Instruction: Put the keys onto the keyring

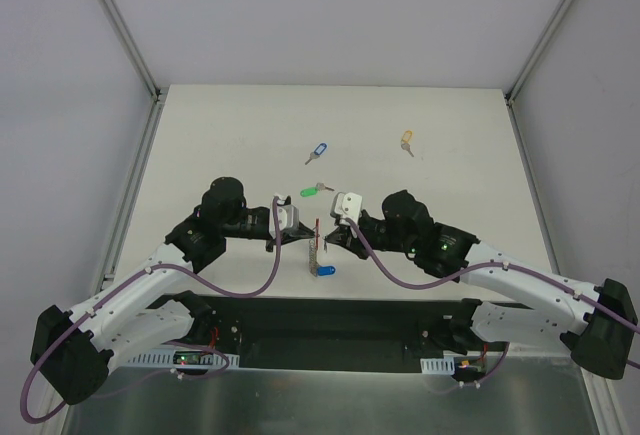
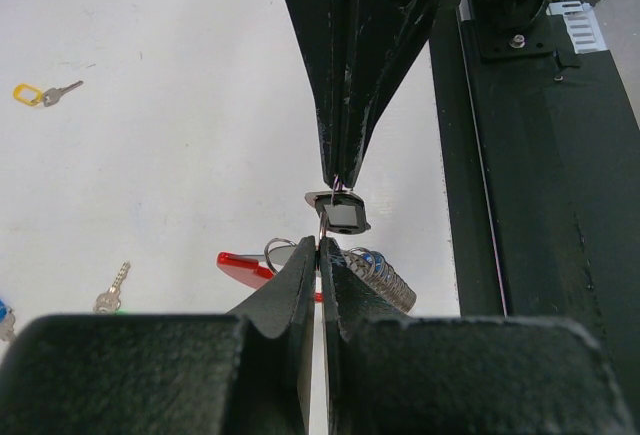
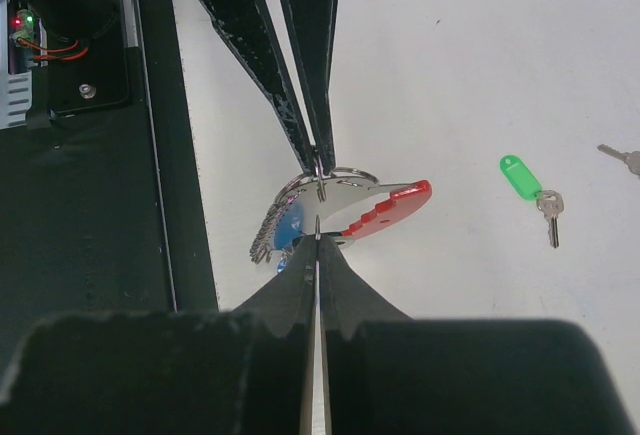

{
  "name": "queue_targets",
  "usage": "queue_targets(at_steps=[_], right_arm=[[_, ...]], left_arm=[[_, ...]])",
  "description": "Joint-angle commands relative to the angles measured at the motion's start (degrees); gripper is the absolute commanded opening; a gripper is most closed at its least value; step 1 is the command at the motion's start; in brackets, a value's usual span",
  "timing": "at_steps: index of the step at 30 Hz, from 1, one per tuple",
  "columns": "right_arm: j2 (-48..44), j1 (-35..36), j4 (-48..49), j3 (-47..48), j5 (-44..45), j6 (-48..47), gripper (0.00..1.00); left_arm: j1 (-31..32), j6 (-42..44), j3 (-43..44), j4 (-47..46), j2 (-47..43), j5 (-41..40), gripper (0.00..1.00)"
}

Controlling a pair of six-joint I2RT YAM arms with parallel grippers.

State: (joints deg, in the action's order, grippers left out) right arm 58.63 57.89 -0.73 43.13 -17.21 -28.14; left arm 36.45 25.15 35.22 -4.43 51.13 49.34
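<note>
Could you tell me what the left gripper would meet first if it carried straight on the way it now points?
Most likely the black tag just ahead of the left gripper, then the right gripper pointing back at it; depth is hard to judge.

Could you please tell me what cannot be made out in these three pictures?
- Top view: what the left gripper and right gripper pinch; too small there.
- Left wrist view: whether the black-tagged key is threaded on the keyring; both grippers hide the join.
- Right wrist view: the tag of the cut-off key; the right frame edge crops it.
</note>
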Motion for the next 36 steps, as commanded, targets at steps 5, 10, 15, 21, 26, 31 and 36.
queue_targets(at_steps=[5,10,15,21,26,31,36], right_arm=[[0.26,0.21,2.49,0.9,-1.33,-0.34,0.01],[0.43,0.21,2.58,0.99,-1.25,-0.51,0.01],[0.87,0.21,3.02,1.16,-1.33,-0.51,0.01],[0.96,0.3,3.11,1.25,-1.86,-0.51,0.01],[0.87,0.21,3.46,1.16,-2.3,-0.6,0.01],[0.69,0.3,3.63,0.99,-2.65,-0.86,0.01],[0.69,0.3,3.72,0.99,-2.65,-1.04,0.01]], left_arm=[[0.64,1.48,1.43,-2.34,-0.07,3.39,0.0],[0.64,1.4,1.52,-2.34,0.11,4.01,0.0],[0.73,1.22,1.6,-2.34,0.46,4.45,0.0],[0.73,1.13,1.69,-2.34,0.54,4.53,0.0],[0.73,1.04,1.69,-2.25,0.63,4.53,0.0],[0.73,0.96,1.78,-2.25,0.63,4.45,0.0],[0.73,0.87,1.87,-2.25,0.72,4.53,0.0]])
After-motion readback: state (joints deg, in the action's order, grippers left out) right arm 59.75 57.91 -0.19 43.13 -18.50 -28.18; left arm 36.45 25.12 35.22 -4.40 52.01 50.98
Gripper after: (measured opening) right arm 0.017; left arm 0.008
